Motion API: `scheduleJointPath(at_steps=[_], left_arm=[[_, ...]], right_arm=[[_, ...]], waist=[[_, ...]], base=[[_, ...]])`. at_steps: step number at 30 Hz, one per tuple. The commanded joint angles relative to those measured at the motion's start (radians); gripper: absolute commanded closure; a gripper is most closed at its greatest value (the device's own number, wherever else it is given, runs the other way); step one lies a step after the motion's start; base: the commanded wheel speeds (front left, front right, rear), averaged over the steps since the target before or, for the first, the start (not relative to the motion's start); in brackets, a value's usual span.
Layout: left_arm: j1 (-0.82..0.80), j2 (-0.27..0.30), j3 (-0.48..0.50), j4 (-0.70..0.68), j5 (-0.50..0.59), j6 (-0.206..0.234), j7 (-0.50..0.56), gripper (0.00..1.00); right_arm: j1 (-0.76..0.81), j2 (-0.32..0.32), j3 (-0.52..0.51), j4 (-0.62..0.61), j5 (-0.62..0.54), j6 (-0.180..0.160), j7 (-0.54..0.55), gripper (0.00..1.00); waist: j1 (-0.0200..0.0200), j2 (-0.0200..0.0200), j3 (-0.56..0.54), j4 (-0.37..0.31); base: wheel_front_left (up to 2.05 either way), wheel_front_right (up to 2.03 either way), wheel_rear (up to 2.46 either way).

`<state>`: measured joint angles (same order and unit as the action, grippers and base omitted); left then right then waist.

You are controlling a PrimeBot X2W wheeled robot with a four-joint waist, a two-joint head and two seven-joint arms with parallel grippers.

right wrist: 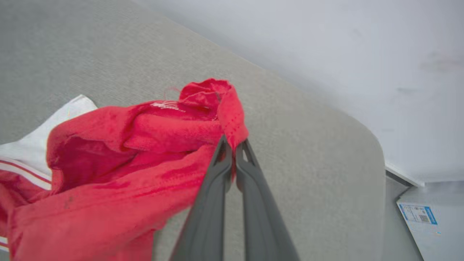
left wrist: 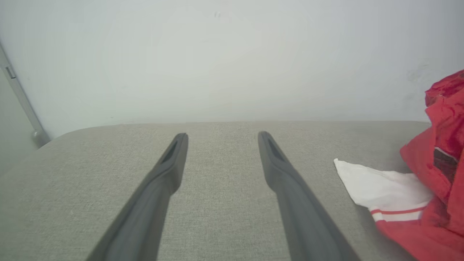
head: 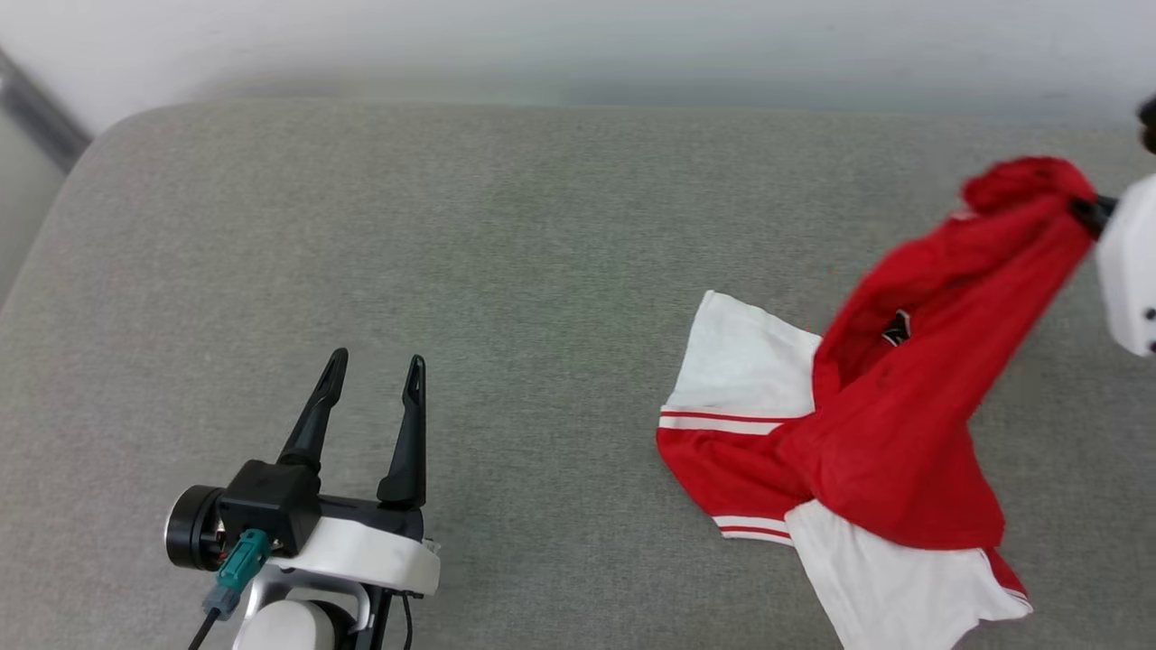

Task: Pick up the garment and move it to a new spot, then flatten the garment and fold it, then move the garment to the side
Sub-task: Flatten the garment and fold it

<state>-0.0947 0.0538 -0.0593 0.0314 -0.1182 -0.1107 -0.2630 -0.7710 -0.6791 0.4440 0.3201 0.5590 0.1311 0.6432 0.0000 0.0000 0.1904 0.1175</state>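
The garment (head: 894, 424) hangs from my right tool (right wrist: 234, 145), pinched by a red edge
Its red body stretches down and away from that tool, pressed together on the cloth, to the white sleeves (head: 741, 361) lying on the grey padded surface (head: 506, 271) below it; my left tool (head: 375, 366) sits well apart from the cloth, spread wide, holding nothing

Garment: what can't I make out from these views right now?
Garment print: head view, hidden by bunched red folds.
Its lower white sleeve: head view, cut off by bottom edge.
Right end effector: head view, mostly past right edge, tips buried in cloth.
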Motion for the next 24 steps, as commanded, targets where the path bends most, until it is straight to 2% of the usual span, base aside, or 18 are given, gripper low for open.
scheduleJointPath(at_steps=[1,5,10,11,12,18,24], left_arm=[[0.004,0.003,0.002,-0.003,0.004,-0.002,-0.003,0.0],[-0.012,0.002,-0.002,-0.004,0.008,-0.006,-0.003,0.0],[-0.025,0.001,-0.012,0.001,0.012,-0.011,-0.003,0.0],[-0.028,0.0,-0.012,0.002,0.013,-0.01,-0.003,0.0],[-0.028,0.001,-0.011,0.003,0.015,-0.011,-0.003,0.0],[-0.013,0.002,-0.009,0.009,0.018,-0.013,-0.003,0.0],[0.008,0.004,0.012,0.0,0.018,-0.015,-0.003,0.0]], right_arm=[[0.031,-0.02,-0.016,0.008,-0.014,-0.001,0.001,1.0],[0.102,-0.061,-0.101,0.082,-0.06,-0.001,-0.029,1.0],[0.165,-0.087,-0.191,0.217,-0.167,-0.001,-0.117,1.0],[0.169,-0.079,-0.209,0.241,-0.191,-0.001,-0.143,0.55],[0.17,-0.068,-0.238,0.271,-0.218,-0.001,-0.169,0.0],[0.155,-0.001,-0.322,0.4,-0.34,-0.001,-0.307,0.0],[0.118,0.085,-0.328,0.386,-0.357,-0.001,-0.434,0.0]], waist=[[0.0,0.0,-0.001,-0.018],[0.0,0.0,0.008,-0.029],[0.0,0.0,0.016,-0.025],[0.0,0.0,0.016,-0.024],[0.0,0.0,0.015,-0.023],[0.0,0.0,-0.002,-0.021],[0.0,0.0,-0.036,-0.052]], base=[[0.0,0.0,0.0],[0.0,0.0,0.0],[0.0,0.0,0.0],[0.0,0.0,0.0],[0.0,0.0,0.0],[0.0,0.0,0.0],[0.0,0.0,0.0]])
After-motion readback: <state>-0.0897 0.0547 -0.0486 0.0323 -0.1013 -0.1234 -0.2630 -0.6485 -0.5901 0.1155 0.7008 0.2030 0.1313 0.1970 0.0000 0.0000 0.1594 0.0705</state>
